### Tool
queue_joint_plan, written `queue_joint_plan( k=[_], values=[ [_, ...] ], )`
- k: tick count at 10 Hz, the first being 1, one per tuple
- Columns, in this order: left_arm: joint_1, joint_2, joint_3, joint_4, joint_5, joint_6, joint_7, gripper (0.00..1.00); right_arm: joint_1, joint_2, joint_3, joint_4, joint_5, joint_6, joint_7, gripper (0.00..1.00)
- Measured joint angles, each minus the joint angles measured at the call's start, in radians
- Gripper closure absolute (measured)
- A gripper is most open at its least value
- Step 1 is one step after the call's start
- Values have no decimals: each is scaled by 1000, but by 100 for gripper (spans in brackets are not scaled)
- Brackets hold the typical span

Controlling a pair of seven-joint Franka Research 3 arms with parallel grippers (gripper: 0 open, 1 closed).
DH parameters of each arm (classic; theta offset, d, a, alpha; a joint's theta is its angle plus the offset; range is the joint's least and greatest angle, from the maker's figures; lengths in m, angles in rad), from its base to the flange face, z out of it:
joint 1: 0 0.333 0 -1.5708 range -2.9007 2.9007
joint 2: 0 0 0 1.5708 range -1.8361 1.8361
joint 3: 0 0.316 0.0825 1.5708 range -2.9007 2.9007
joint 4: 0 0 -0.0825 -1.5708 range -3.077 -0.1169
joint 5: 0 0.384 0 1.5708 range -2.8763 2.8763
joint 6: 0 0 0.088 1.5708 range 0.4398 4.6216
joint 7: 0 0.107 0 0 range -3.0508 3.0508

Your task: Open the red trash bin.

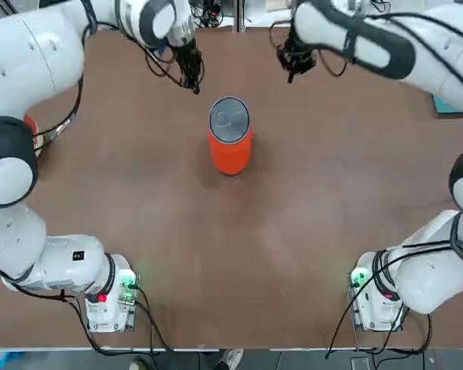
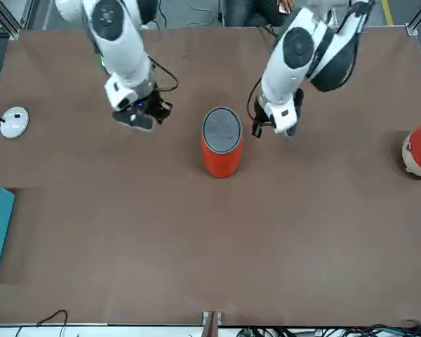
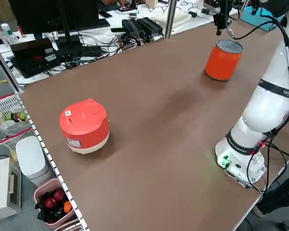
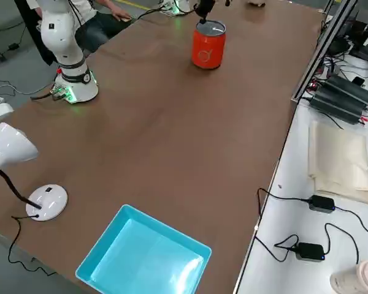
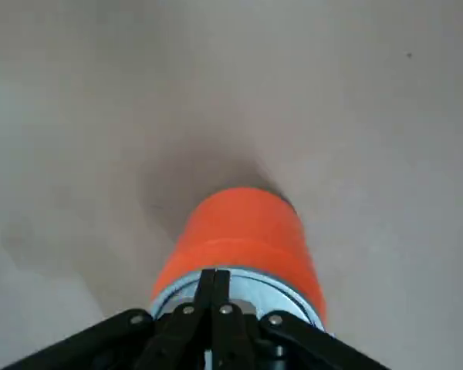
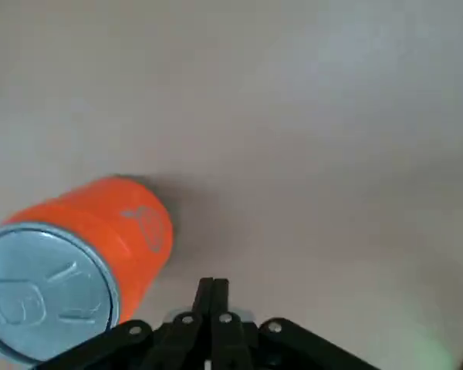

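Observation:
The red trash bin (image 1: 230,150) stands upright mid-table, its round silver lid (image 1: 229,119) lying flat and closed on the rim. My left gripper (image 1: 195,89) hangs shut just beyond the bin's far-left side. In the left wrist view its closed fingertips (image 5: 214,284) sit over the edge of the lid (image 5: 251,289). My right gripper (image 1: 291,75) is also shut, farther off past the bin's far-right side. The right wrist view has the bin (image 6: 100,231) off to one side of the fingertips (image 6: 212,291), apart from them. Neither gripper holds anything.
A red-and-cream rounded appliance (image 3: 84,125) sits near the table's left edge. A teal rectangular box (image 4: 144,257) and a white lamp base (image 4: 46,199) lie at the far right end. Bare brown tabletop (image 1: 239,254) surrounds the bin.

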Motion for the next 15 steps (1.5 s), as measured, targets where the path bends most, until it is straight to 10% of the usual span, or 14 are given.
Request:
queue_joint_plan(
  k=[4, 15],
  values=[
    [-16, 0, -5, -87, 0, 95, -100, 99, 130, 47, -1, -144, 24, 300, 128, 99],
    [-48, 39, -4, -130, 36, 194, -215, 99, 263, 108, -1, -142, 24, 447, 305, 99]
  ],
)
